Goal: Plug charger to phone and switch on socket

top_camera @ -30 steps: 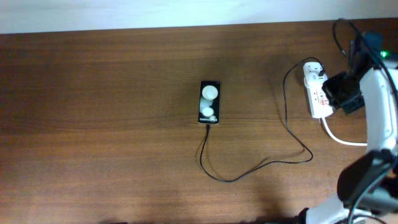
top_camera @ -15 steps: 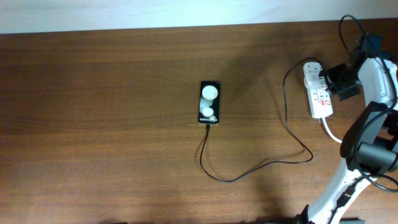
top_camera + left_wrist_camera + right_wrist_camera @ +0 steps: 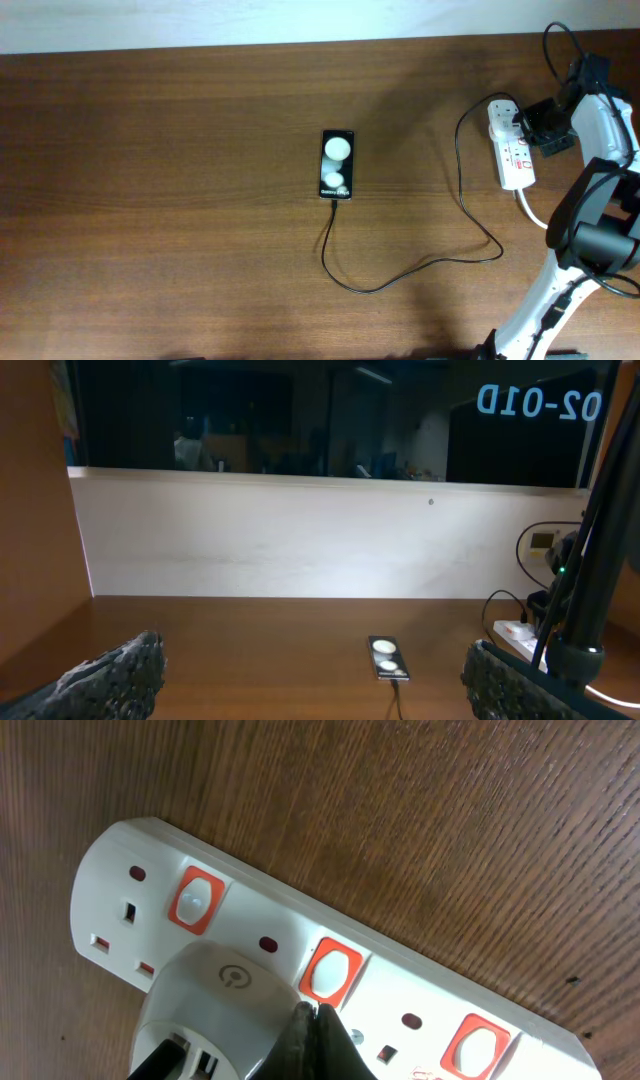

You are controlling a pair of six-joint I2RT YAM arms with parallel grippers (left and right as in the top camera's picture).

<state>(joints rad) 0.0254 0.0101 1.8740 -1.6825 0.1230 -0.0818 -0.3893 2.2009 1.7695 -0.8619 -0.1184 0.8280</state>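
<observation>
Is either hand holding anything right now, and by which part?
Nothing is held. The right hand has its fingers closed together, tips at a red switch on the socket beside the white plug head. The left hand is open, empty.

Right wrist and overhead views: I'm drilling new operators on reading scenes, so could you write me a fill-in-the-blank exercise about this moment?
The charger is a thin ___ cable reaching the phone. In the right wrist view the socket shows ___ red switches. The right gripper has its tips at the edge of the ___ switch. The left gripper hangs ___, holding nothing.
Missing words: black; three; middle; open.
</observation>
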